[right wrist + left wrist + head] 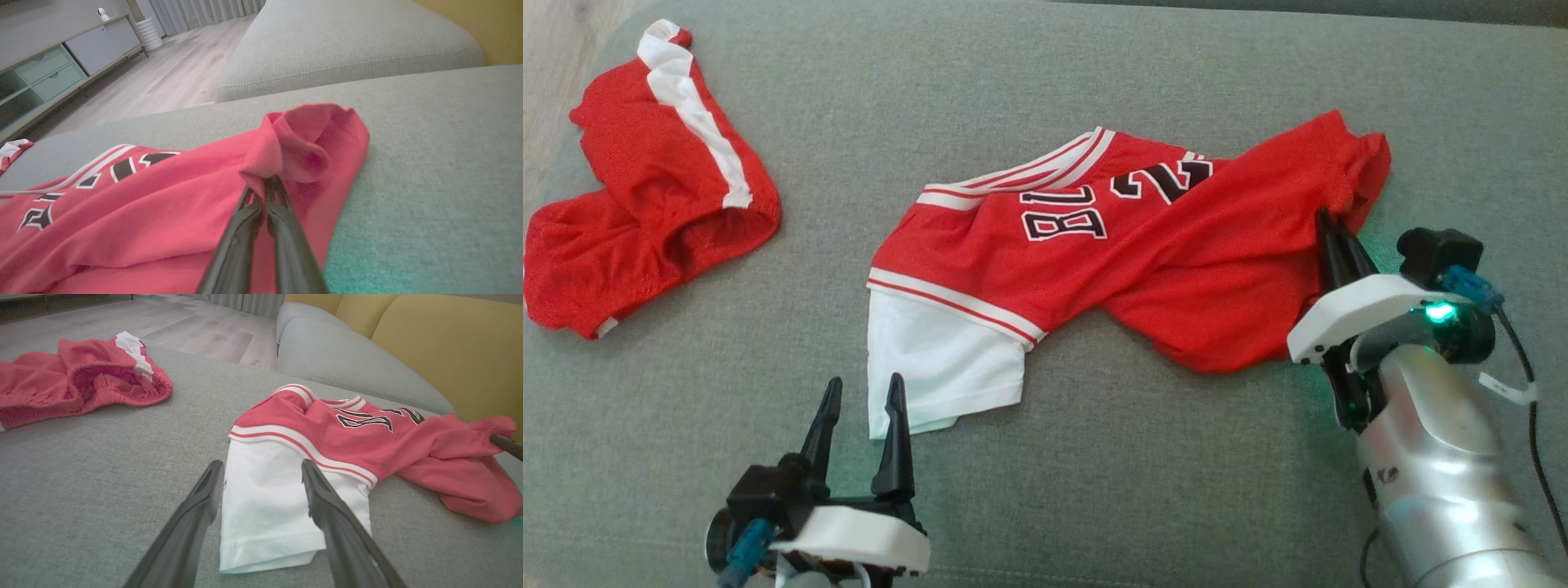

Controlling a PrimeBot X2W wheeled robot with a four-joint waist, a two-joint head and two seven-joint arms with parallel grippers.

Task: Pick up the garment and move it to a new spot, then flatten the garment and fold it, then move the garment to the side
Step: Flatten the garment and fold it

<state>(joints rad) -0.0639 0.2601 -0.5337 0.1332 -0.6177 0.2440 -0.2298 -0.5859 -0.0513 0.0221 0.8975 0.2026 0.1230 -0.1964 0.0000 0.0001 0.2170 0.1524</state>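
The garment (1176, 269) is a red jersey with black-and-white numbers and a white sleeve, lying crumpled across the grey cushion (1094, 490). My right gripper (1327, 219) is at the jersey's right end, shut on a bunched red fold of it; the right wrist view shows the two fingers pressed together with the garment (143, 212) pinched at the gripper (265, 183) tips. My left gripper (864, 385) stands open at the near left, its fingers straddling the lower left corner of the white sleeve (265, 506) of the garment (359, 445), holding nothing.
Red shorts (654, 204) with a white stripe lie crumpled at the cushion's far left, near its edge. Beyond that edge is wooden floor (196, 330). A second grey cushion (335, 355) and a yellow backrest (449, 347) border the far side.
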